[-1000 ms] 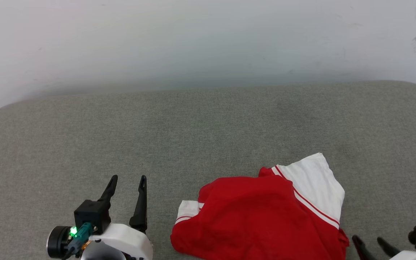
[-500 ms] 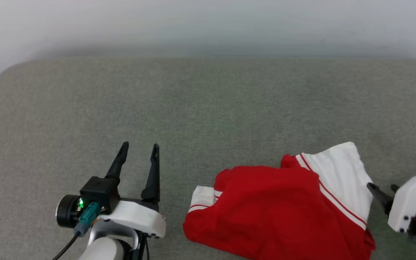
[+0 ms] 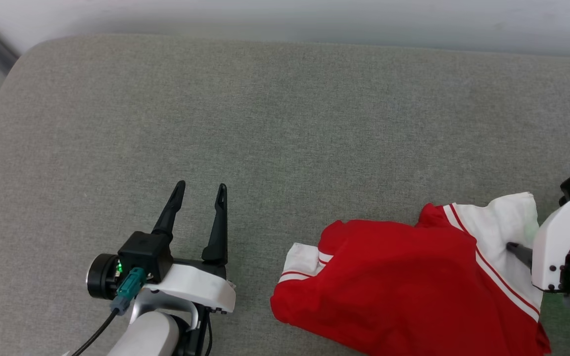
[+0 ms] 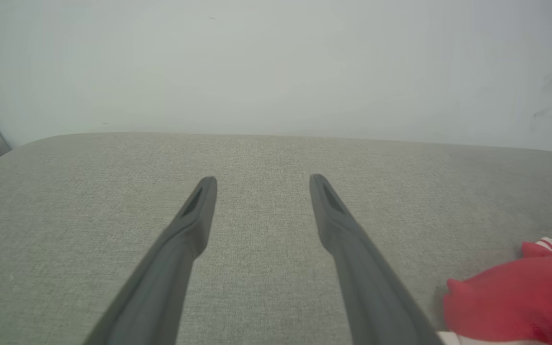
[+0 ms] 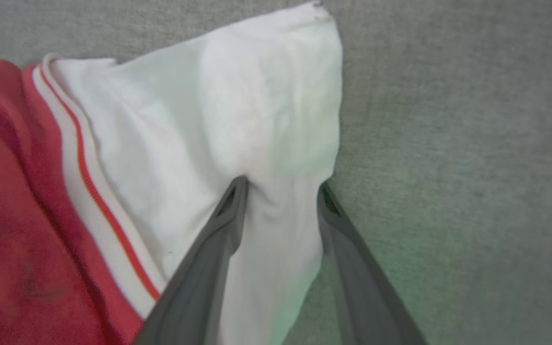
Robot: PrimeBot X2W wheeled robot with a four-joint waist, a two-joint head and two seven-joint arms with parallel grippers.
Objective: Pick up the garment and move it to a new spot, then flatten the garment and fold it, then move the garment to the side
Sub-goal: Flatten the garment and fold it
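Head view: the garment (image 3: 403, 287) lies crumpled on the grey cushion (image 3: 285, 123) at 4 o'clock. The left gripper (image 3: 201, 185) at 7 o'clock has its fingers spread, is empty and is clear of the cloth. The right gripper (image 3: 515, 247) at 3 o'clock is on the white sleeve (image 3: 502, 222).

Left wrist view: garment at 4 o'clock, untouched.

Right wrist view: the fingers straddle the sleeve with cloth bunched between them; a firm clamp cannot be confirmed.

Assessment: pickup stage only. Moving, flattening, folding and setting aside are outstanding.

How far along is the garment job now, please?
Done: nothing yet; the red jersey T-shirt with white sleeves lies crumpled on the grey fabric cushion. In hand: the right end effector straddles a fold of white sleeve, jaws apart. Left: lifting, moving, flattening, folding, setting aside.
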